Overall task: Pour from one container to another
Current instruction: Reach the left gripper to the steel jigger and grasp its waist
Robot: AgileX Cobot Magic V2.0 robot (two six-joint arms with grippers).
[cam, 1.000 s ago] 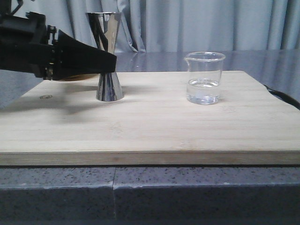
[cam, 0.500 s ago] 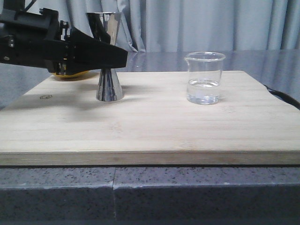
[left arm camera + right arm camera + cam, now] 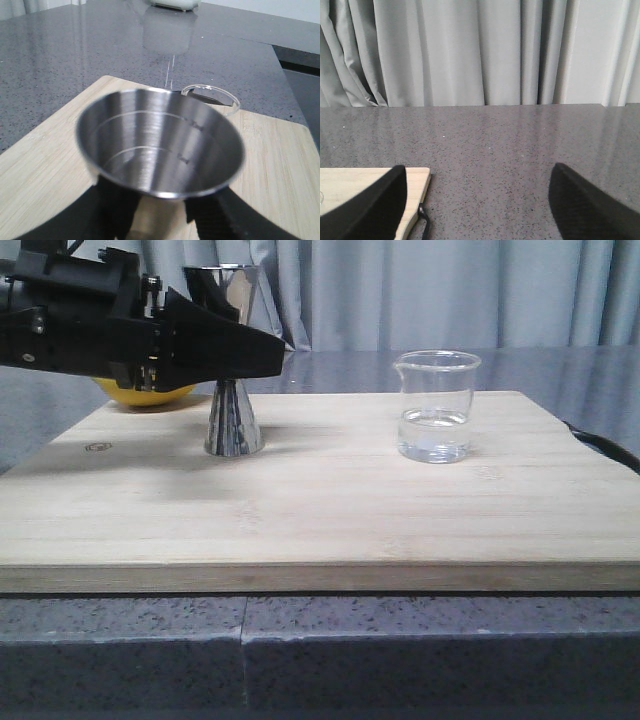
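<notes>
The steel jigger (image 3: 234, 426) stands upright at the back left of the wooden board (image 3: 330, 520). My left gripper (image 3: 262, 352) reaches in from the left at its narrow waist. In the left wrist view the jigger's open cup (image 3: 160, 145) fills the middle, and the two black fingers (image 3: 115, 210) are around the waist just under it; the left gripper (image 3: 162, 212) is closing but not yet shut on it. The glass beaker (image 3: 436, 410), with clear liquid in its bottom, stands alone at the back right; its rim (image 3: 222, 96) shows behind the jigger. My right gripper (image 3: 477, 200) is open over bare countertop.
A yellow rounded object (image 3: 150, 395) lies behind the left arm at the board's back left edge. A black cable (image 3: 600, 445) runs off the board's right corner (image 3: 417, 180). The grey speckled counter (image 3: 495, 135) surrounds the board, with curtains behind.
My left gripper has risen and pushed to the right, its fingers coming round the jigger's waist. The jigger and the beaker have stayed where they stood.
</notes>
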